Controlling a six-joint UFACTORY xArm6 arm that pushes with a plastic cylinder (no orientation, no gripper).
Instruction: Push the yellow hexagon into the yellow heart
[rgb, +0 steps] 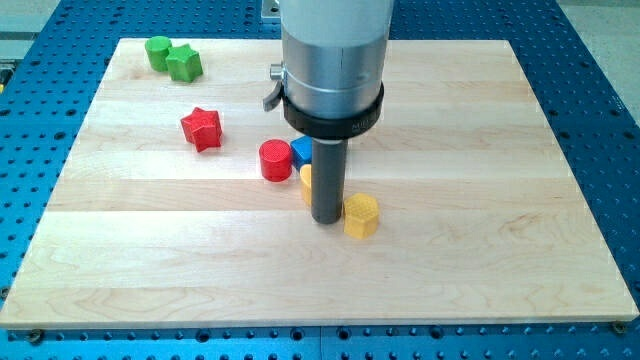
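The yellow hexagon (361, 215) lies on the wooden board a little below the board's middle. My tip (327, 220) rests on the board right at the hexagon's left side, touching or nearly touching it. A yellow block (306, 183), the yellow heart, shows only as a sliver behind the rod's left edge, just above and left of my tip; most of it is hidden by the rod.
A red cylinder (274, 160) and a blue block (301, 151), partly hidden by the rod, sit just above the yellow heart. A red star (201, 128) lies further left. A green cylinder (157, 51) and a green star (184, 63) sit at the top left corner.
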